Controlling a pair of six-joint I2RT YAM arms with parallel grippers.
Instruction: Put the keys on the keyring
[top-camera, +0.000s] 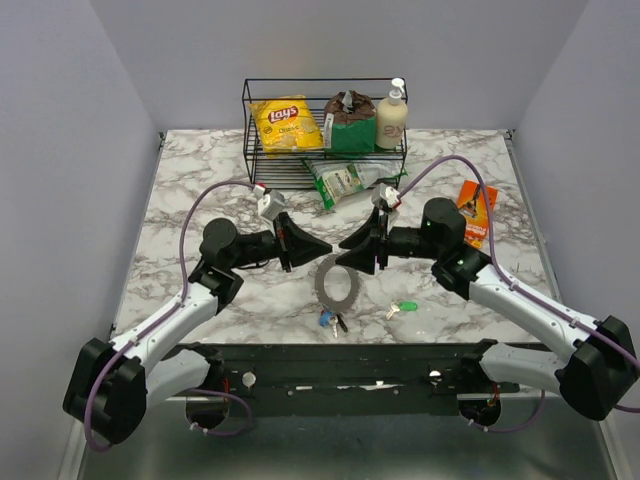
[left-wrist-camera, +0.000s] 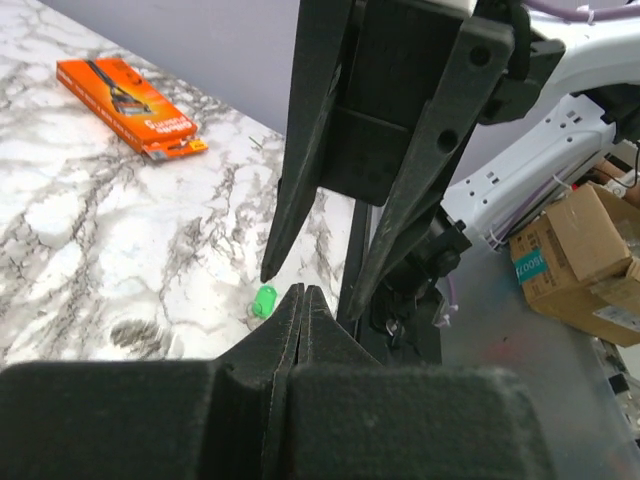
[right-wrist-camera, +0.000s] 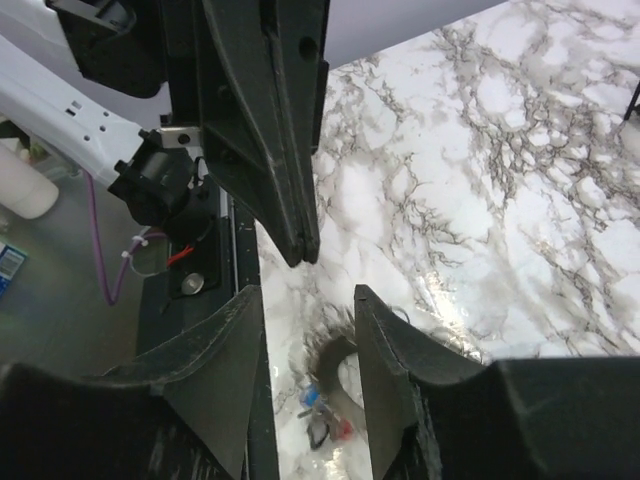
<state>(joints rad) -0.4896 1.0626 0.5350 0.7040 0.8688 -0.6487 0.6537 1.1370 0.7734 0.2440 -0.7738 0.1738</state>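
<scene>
On the desk (top-camera: 200, 180), the red and blue keys (top-camera: 330, 321) sit at the near edge of the keyring (top-camera: 321, 284), apparently threaded; the green key (top-camera: 405, 308) lies apart, unthreaded. The jaws of the left gripper (top-camera: 327, 251) are pinched closed and those of the right gripper (top-camera: 342, 256) parted, both empty.

Left arm (top-camera: 170, 325) and right arm (top-camera: 520, 305): white link shells joined by bulky black joint housings (top-camera: 105, 385), largest at the near edge of the counter (top-camera: 200, 180). A purple cable (top-camera: 183, 250) ran along each arm. The fingers (left-wrist-camera: 280, 340) were matte black, wedge-shaped and tapered.
</scene>
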